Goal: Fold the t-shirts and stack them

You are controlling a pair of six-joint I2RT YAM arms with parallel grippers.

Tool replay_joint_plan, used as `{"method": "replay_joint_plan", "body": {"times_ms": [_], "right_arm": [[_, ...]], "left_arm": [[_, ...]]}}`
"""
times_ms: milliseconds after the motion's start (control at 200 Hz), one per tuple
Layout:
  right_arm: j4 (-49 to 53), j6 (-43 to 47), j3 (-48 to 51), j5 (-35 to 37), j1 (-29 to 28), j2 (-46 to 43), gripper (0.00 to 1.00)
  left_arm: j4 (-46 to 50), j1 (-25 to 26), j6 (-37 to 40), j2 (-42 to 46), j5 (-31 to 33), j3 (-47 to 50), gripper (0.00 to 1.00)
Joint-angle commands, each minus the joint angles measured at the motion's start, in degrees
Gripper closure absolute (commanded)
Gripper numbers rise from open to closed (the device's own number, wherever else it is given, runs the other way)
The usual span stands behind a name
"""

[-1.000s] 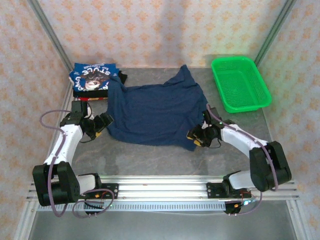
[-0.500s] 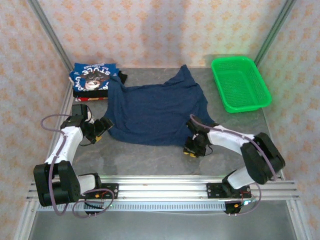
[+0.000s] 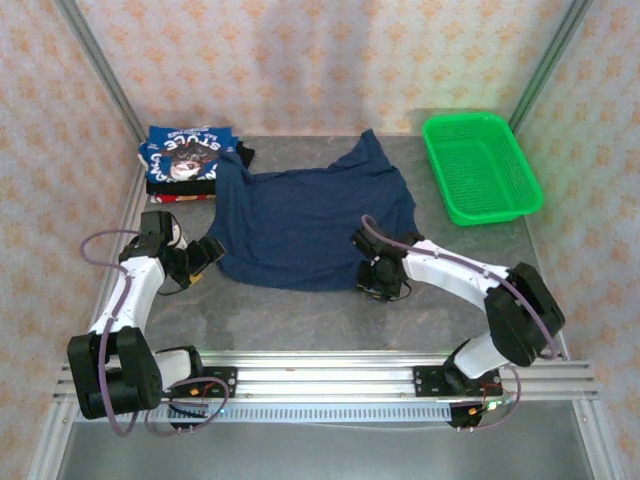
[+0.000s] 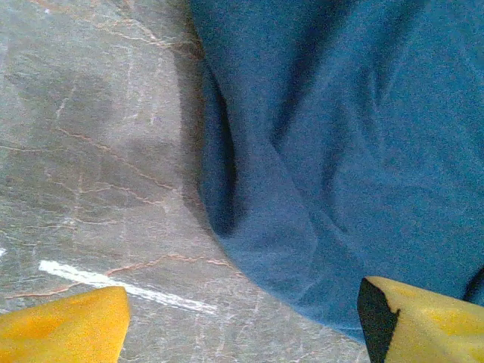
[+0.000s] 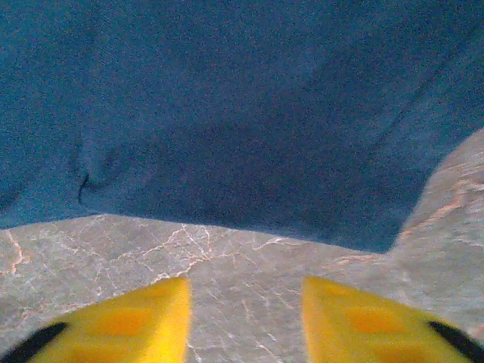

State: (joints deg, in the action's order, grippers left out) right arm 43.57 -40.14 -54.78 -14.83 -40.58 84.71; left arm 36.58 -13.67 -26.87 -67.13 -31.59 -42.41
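Left gripper [image 3: 208, 255] first: it's released, yellow pads [image 4: 64, 327] spread wide in the left wrist view. One pad is over bare table [image 4: 91, 151] and the other sits at the rounded near-left corner of the navy t-shirt [image 4: 340, 151]. Both pads are cut off by the bottom of that view, so I can't tell if the tips touch the cloth. A deep fold there hides the hem in shadow.

Over to the right gripper [image 3: 372, 284], which is open too. In the right wrist view [image 5: 246, 318] its two yellow pads [image 5: 128, 321] stand apart over grey marbled table, just short of the navy t-shirt's near hem, with nothing between them. The shirt [image 5: 227, 98] runs off that view on three sides, and a small pucker shows towards its left.

From above, the navy t-shirt [image 3: 300, 215] lies spread and rumpled in the middle, plain, with no print showing. Its far-left sleeve drapes against the stack of folded t-shirts [image 3: 182, 160] and covers that stack's near-right corner. The top tee is blue with white lettering and a face graphic. The writing is upside down from here and too small to read with any confidence. Dark and red edges peek out beneath it, though I can't tell how many layers there are.

To the navy t-shirt's far right, well apart from it, is the green basket [image 3: 470, 119]
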Motion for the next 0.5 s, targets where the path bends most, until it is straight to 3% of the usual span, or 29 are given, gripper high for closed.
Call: {"method": "replay_joint_plan", "body": {"times_ms": [0, 340, 400, 495], "right_arm": [[8.0, 5.0, -3.0, 7.4, 0.0, 0.6, 0.48], [2.6, 12.8, -2.0, 9.9, 0.0, 10.1, 0.51], [1.9, 12.8, -2.0, 10.4, 0.0, 11.6, 0.57], [2.1, 12.6, -2.4, 10.6, -0.1, 13.0, 0.77]], "left_arm": [[-0.9, -0.4, 1.1, 1.7, -3.4, 1.3, 0.19], [0.0, -0.4, 1.9, 3.9, -3.3, 1.5, 0.17], [0.1, -0.4, 2.0, 3.8, -3.1, 1.4, 0.17], [0.3, -0.4, 2.0, 3.8, -2.9, 1.3, 0.17]]}}
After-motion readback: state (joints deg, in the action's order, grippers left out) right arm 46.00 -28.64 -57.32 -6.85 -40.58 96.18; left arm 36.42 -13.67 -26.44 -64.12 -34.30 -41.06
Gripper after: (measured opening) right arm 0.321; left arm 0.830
